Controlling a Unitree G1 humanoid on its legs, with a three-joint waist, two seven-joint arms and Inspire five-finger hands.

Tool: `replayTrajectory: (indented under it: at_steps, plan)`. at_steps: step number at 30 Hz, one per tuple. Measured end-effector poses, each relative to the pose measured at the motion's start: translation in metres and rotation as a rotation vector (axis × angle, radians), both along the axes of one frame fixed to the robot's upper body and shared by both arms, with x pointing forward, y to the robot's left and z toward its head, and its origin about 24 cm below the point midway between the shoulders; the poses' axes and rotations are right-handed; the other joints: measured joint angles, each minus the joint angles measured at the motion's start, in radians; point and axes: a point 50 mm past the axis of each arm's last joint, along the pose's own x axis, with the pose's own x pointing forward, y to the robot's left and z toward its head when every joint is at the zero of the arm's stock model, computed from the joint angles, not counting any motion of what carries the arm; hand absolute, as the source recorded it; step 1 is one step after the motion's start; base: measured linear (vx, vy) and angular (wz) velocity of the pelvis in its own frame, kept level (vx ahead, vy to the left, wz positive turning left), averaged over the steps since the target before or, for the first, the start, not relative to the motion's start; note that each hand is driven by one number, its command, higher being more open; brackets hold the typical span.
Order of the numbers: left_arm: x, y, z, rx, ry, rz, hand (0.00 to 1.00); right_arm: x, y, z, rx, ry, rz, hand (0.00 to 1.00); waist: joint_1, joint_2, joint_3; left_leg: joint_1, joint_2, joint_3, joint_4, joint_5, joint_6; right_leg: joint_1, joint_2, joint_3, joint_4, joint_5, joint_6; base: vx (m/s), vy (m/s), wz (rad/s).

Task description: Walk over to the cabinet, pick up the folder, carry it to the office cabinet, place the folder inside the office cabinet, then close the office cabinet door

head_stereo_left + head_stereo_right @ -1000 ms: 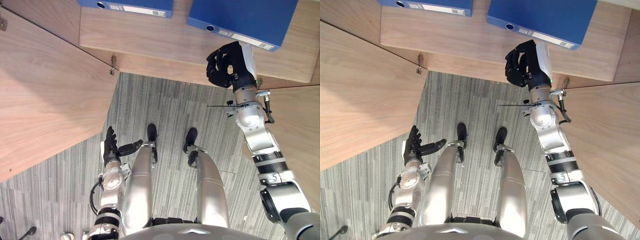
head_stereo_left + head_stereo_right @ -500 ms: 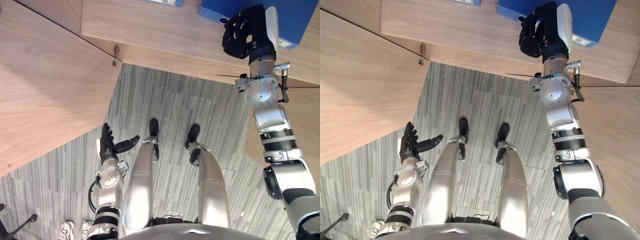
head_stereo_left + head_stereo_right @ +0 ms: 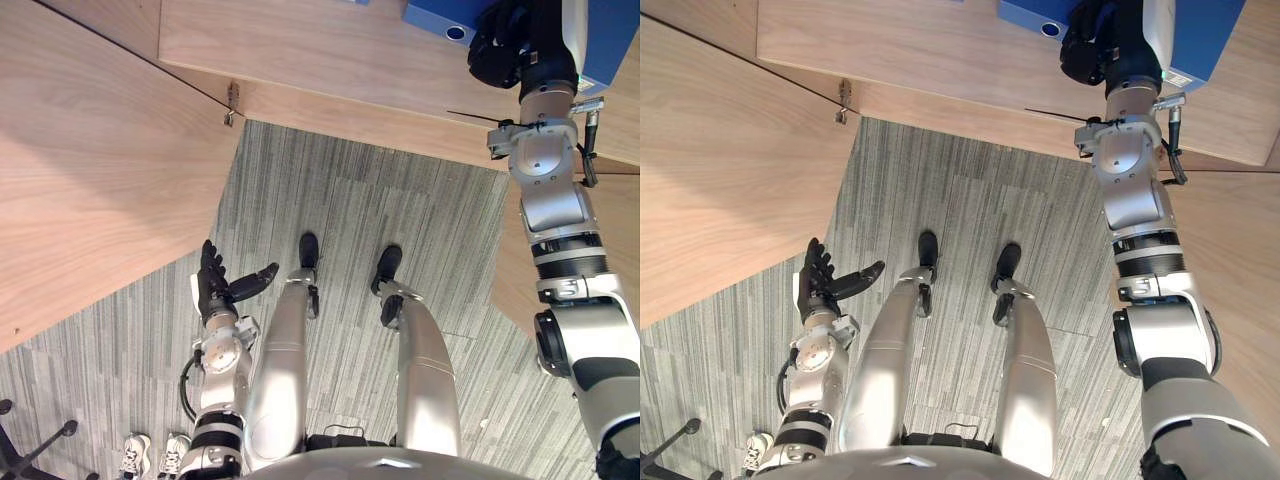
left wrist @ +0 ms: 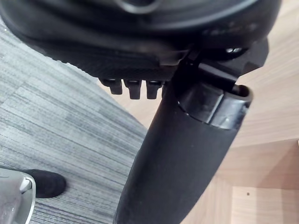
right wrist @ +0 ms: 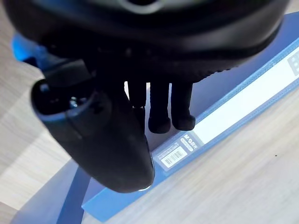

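A blue folder [image 3: 615, 40] lies flat on the wooden cabinet surface [image 3: 300, 50] ahead of me, its white spine label [image 5: 243, 93] facing me. My right hand [image 3: 510, 45] is stretched out over the folder's near edge. In the right wrist view its fingers [image 5: 161, 112] hang loosely just above the blue cover, the thumb [image 5: 107, 140] stands apart, and nothing is held. My left hand [image 3: 215, 290] hangs low at my left side over the carpet, open and empty, thumb spread.
A large wooden door panel [image 3: 90, 170] juts out on the left, with a metal hinge [image 3: 232, 105] where it meets the cabinet. Another wooden panel [image 3: 620, 240] stands on the right. Grey carpet lies between them. A person's shoes [image 3: 150, 455] and a chair base [image 3: 20, 450] show at lower left.
My right arm has stretched farther forward, bringing the hand from in front of the folder to over its near edge. The view has shifted. The left hand stays as before.
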Motion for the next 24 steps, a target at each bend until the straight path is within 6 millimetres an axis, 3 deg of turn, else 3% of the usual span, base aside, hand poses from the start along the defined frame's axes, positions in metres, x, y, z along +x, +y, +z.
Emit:
replayTrajectory:
  at_steps: [8, 16, 24]
  plan:
    - [0.002, -0.001, 0.005, 0.005, -0.024, 0.002, 1.0, -0.026, 0.008, 0.005, -0.015, -0.173, -0.029, 0.0, 0.0, 0.001, 0.0, 0.001, -0.001, 0.0, 0.001, 0.0, 0.0, 0.0, -0.002, 0.0, 0.003, 0.0, 0.0, 0.0, -0.016, 0.0]
    - [0.002, -0.001, 0.006, 0.023, -0.019, 0.01, 1.0, -0.03, 0.012, -0.034, -0.06, -0.089, -0.045, 0.0, 0.003, 0.003, -0.001, 0.009, -0.005, 0.0, -0.017, 0.01, -0.008, 0.002, -0.005, 0.0, 0.002, 0.0, 0.0, 0.0, -0.011, 0.01]
    - [0.002, -0.001, 0.006, 0.021, -0.019, 0.013, 1.0, -0.023, 0.011, -0.053, -0.056, 0.005, -0.043, 0.0, 0.01, 0.004, -0.001, 0.014, -0.007, -0.006, -0.031, 0.019, -0.011, 0.007, -0.005, -0.008, -0.003, 0.0, 0.0, 0.0, -0.03, 0.02]
